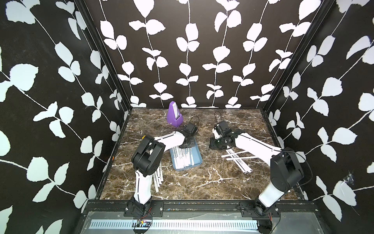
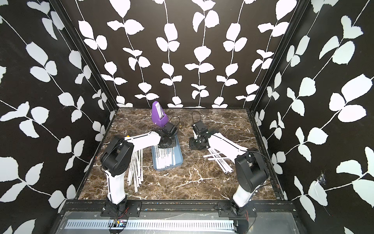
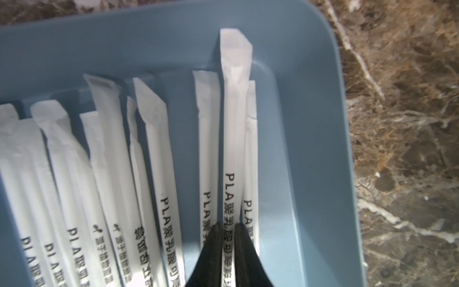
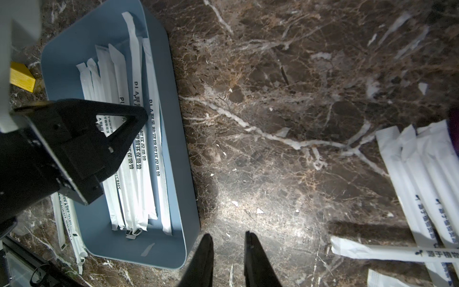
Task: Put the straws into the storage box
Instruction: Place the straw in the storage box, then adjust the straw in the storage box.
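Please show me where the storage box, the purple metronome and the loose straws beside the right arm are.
storage box (image 1: 197, 160): in a top view, bare near corner.
purple metronome (image 1: 174, 118): in a top view, front face.
loose straws (image 1: 239, 161): in a top view, printed middle of one.

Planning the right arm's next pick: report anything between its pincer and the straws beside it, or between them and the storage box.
Nothing visible: bare marble lies between right pincer, nearby straws and storage box. The left pincer hangs over the box.
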